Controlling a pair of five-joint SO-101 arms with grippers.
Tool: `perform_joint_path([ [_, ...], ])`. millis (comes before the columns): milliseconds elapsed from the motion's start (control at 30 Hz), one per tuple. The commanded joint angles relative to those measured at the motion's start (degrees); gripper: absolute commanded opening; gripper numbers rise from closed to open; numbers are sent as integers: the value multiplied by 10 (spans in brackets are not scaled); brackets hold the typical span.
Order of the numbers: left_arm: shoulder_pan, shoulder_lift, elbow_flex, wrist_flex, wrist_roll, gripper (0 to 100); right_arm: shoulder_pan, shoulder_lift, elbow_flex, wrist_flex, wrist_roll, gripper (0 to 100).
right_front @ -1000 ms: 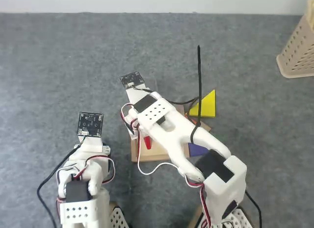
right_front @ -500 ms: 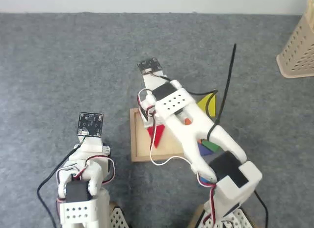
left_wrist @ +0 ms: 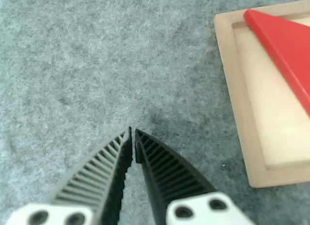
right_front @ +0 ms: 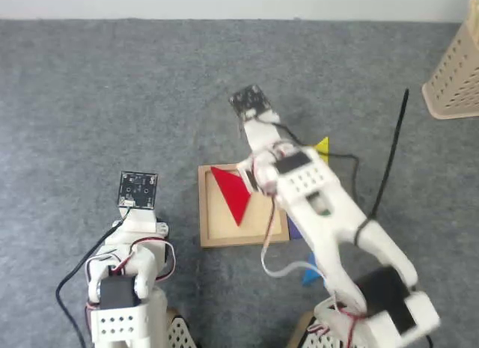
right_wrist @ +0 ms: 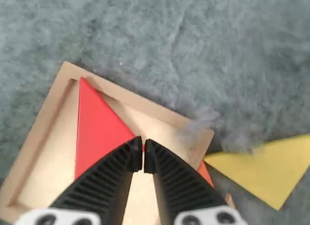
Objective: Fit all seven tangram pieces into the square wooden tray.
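Grey felt table (right_front: 112,86) carries wooden tray (right_front: 203,209), yellow triangle (right_front: 322,147)

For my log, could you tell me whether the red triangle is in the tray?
In: the red triangle lies inside the tray, near a corner.

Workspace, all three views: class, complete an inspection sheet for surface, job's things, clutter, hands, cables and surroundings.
Surface: grey carpet.
Job's things: square wooden tray holds a red triangle; yellow triangle lies outside, beside it.
Clutter: nothing seen.
Hands: left hand shut, over bare carpet beside the tray; right hand shut, over the red triangle.
Cables: black cable stands up by the right arm.
Surroundings: beige perforated basket at the far right edge.
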State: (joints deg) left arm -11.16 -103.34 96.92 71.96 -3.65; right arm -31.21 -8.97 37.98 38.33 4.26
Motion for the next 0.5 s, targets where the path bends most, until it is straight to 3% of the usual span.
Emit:
perform_joint_path([
  [0,1,-11,-4,4,-3,12,0,-51,43,-82,26,6],
  [267,1,-11,-4,4,-3,12,-4,31,42,-139,27,7],
  [467,1,-11,-4,4,-3,12,-23,50,42,-119,28,7],
])
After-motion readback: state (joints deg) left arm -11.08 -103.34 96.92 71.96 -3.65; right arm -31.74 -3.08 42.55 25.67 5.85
